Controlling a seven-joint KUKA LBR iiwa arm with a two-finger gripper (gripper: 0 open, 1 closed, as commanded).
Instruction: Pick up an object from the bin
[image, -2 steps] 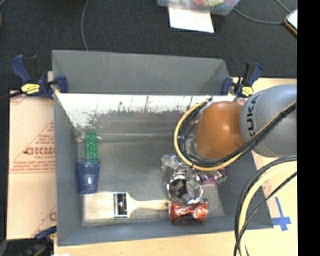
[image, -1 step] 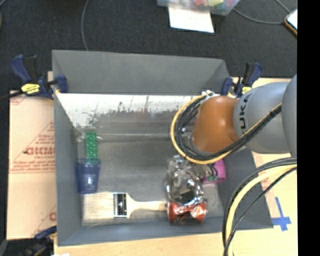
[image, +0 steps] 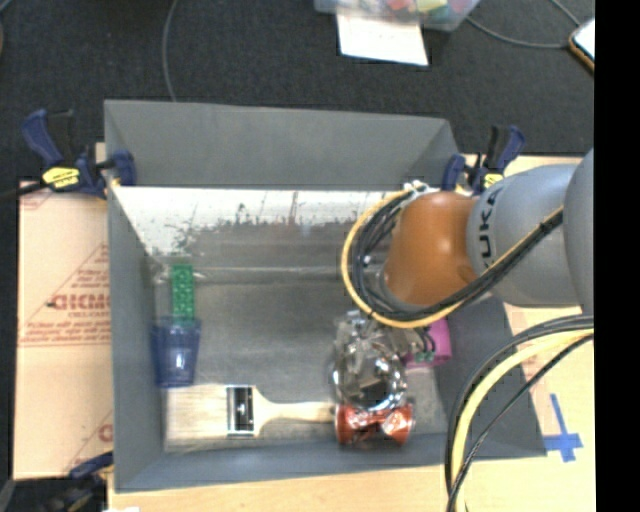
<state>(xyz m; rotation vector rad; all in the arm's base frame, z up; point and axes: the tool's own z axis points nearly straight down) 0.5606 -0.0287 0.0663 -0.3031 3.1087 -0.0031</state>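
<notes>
My gripper (image: 368, 378) hangs low in the bin's front right part, its metal body just above a crushed red can (image: 375, 424) that lies by the front wall. A paintbrush (image: 250, 410) with a pale wooden handle and light bristles lies along the front wall, its handle end reaching the can. A pink and green thing (image: 437, 344) peeks out from under the arm, right of the gripper.
A blue and green bottle-like thing (image: 178, 325) lies along the left wall. The arm with its orange cover and cables hangs over the bin's right side.
</notes>
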